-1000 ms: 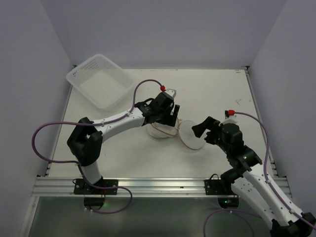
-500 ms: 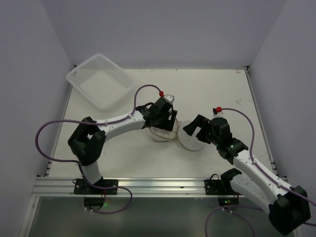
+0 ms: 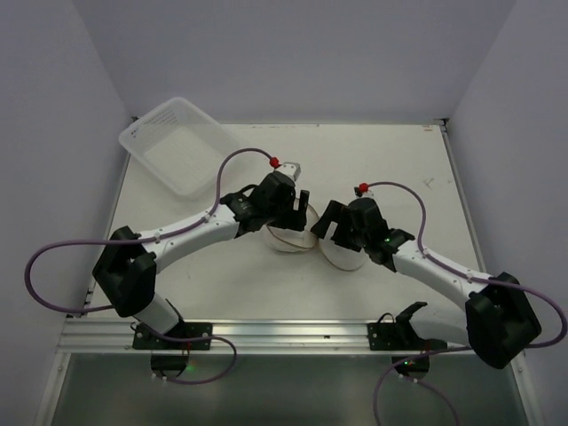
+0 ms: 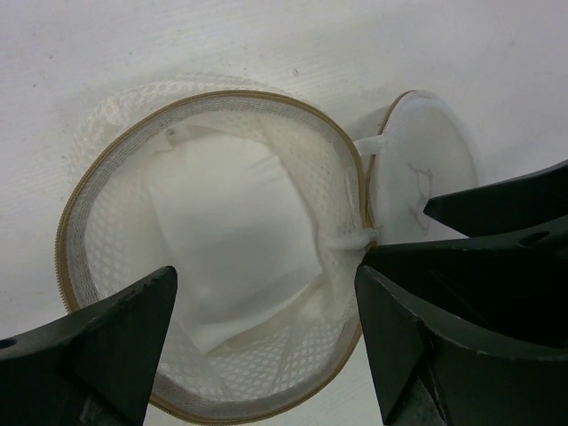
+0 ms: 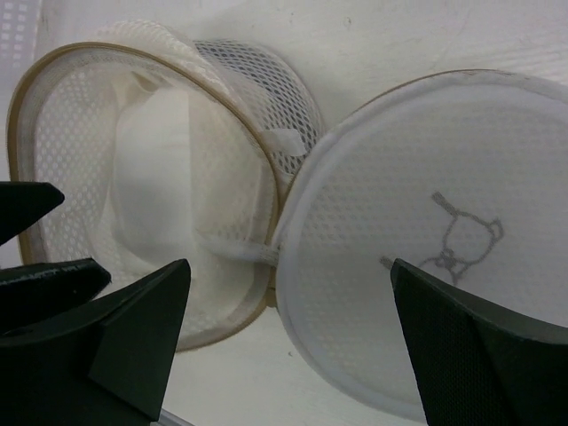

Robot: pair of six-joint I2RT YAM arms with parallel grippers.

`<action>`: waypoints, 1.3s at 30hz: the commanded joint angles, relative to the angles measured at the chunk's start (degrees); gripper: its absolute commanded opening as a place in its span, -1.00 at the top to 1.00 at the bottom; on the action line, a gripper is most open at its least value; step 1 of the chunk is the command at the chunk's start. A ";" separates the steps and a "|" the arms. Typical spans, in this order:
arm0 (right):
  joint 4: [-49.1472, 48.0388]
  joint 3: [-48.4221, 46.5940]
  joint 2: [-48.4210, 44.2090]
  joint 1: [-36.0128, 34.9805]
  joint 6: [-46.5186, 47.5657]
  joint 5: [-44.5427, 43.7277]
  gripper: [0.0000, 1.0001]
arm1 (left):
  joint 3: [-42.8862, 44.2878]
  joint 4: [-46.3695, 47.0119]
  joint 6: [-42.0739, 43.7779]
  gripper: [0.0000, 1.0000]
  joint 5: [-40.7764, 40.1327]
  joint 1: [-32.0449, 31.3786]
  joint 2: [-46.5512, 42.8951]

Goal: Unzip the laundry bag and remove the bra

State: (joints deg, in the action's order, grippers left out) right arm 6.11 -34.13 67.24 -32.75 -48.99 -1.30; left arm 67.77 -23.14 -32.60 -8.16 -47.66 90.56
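We see the laundry bag [image 3: 288, 238] lying unzipped on the bench [image 3: 399, 169], its mouth facing up and its round lid [image 3: 344, 255] flipped flat just beside it on the right, a small pictogram [image 5: 461, 235] on the lid's face; a white folded cloth [image 4: 226, 240] sits inside the bag. Our left fingers [image 4: 98, 351] hang spread above the bag's open mouth, pinching nothing; our right fingers [image 5: 484, 351] hang spread wide above the lid, likewise empty; a clear tub [image 3: 182, 146] rests well apart from the bag, beyond it to the left.
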 commanded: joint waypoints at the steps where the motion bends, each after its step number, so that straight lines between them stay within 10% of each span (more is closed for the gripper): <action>1: -0.22 -4.89 3.85 -2.14 -2.33 -4.76 -0.90 | -1.41 2.30 -1.68 -0.70 -0.45 0.64 -1.09; 8: 1.62 -6.04 9.92 -2.67 -4.97 -7.57 -0.59 | -2.03 3.01 -1.59 -0.69 0.16 0.73 0.93; 19: -0.48 -2.96 8.17 -2.67 -3.92 -5.82 0.97 | -1.32 3.36 -1.24 -0.69 2.36 0.73 4.79; 35: -2.42 -4.19 8.34 -3.81 -3.74 -1.95 1.00 | 2.02 3.18 -1.59 -0.73 0.17 0.02 14.55; 39: -2.68 -4.72 9.13 -4.77 -4.00 -1.34 1.00 | 1.32 3.80 -2.12 -0.04 -0.71 -0.33 16.57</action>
State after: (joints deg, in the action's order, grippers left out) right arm 5.45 -37.28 76.40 -36.64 -52.95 -3.46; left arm 69.41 -20.38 -33.67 -8.25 -47.64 103.98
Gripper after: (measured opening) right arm 0.015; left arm 0.600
